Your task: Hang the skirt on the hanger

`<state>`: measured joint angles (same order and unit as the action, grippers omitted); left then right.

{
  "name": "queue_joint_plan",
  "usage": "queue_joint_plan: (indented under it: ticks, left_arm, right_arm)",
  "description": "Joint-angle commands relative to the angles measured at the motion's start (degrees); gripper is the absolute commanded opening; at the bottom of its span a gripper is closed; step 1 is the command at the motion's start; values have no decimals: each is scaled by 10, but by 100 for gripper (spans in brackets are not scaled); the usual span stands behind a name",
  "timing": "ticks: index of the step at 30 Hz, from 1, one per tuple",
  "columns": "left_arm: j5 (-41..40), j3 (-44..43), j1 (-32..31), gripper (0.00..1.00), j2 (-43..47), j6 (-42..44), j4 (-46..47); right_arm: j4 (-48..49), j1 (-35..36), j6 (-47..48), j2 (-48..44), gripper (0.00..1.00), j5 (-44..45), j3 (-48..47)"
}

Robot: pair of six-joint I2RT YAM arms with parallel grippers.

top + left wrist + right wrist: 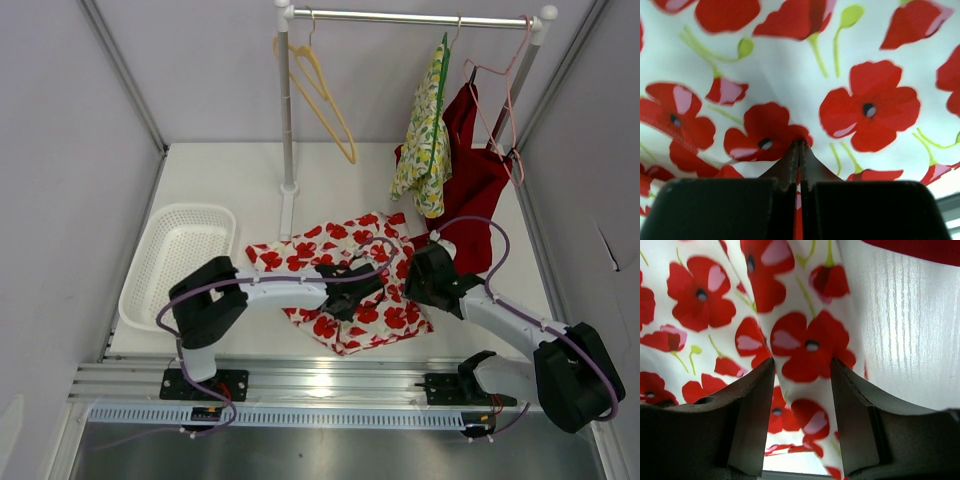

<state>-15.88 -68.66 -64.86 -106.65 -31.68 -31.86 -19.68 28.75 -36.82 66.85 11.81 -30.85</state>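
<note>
Where left claw (799, 144) pinches, red-poppy skirt (790, 75) apparently puckers.

The skirt (300, 258), white with big red poppies and green stems, lies crumpled and spread on the counter (230, 175) just in front of the foot of the rack (287, 120), its cloth rucked into folds near the middle. The hanger (325, 95), thin, yellow and bare, hangs tilted from the rack's rail at its left end, just beside the post.
</note>
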Motion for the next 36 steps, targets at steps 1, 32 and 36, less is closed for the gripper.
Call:
queue_joint_plan:
  ticks: [1,32,36]
  left_arm:
    - [-3,50,-4,0,70,-29,-29]
    - [-46,262,11,50,474,-284,-58]
    - [-126,247,49,58,457,-331,-96]
  right_arm:
    - [18,-7,10,-10,53,-5,4]
    - [43,-41,31,19,72,-48,-19]
    - [39,-41,38,21,73,-51,-37]
